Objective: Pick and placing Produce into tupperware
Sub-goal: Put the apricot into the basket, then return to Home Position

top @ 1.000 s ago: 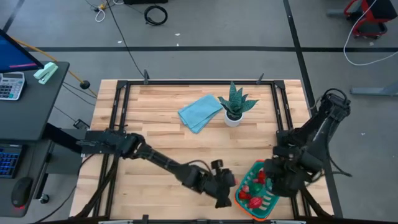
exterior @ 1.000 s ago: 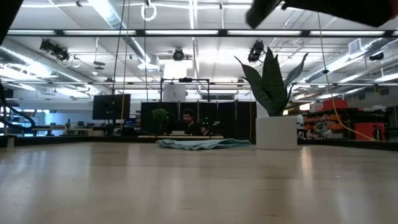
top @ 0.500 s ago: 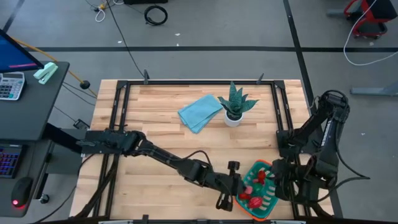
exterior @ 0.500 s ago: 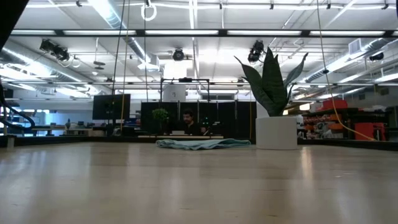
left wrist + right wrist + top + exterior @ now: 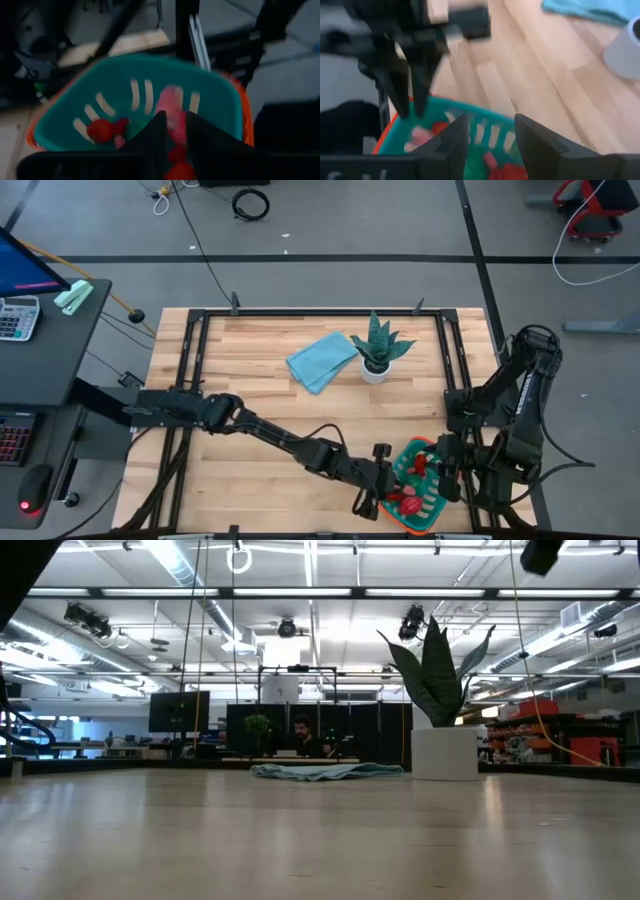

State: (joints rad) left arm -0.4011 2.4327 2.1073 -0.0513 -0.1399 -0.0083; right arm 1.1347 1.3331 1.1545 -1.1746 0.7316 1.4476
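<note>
**Q:** Two grippers, left one first. Where is it?

**A:** My left arm runs from the table's [image 5: 250, 400] left edge across to the front right. My left gripper [image 5: 386, 488] hangs over the left end of the tupperware [image 5: 412, 448], tips pointing mostly sideways above its rim.

**Q:** Fingers?

**A:** A little apart, gripping nothing. In my left wrist view a pink piece [image 5: 172, 102] shows through the gap, lying against the slotted wall. It's blurred, so I can't tell if it touches a fingertip.

**Q:** Where is the tupperware?

**A:** At the front right corner of the table, close to the front edge. It's teal with an orange rim band.

**Q:** Produce?

**A:** In the tupperware. Several red bits [image 5: 405, 502] sit at the bottom with the pink one, and something green is in there too. I see none on the bare wood.

**Q:** Right gripper?

**A:** My right gripper [image 5: 447, 470] is at the tupperware's right end. Its fingers are partly open above the rim, not clamped on it.

**Q:** Anything else on the table?

**A:** At the back middle there's a light blue folded cloth [image 5: 322, 360], with a spiky potted plant [image 5: 378, 345] just to its right. Both are well apart from the tupperware.
</note>
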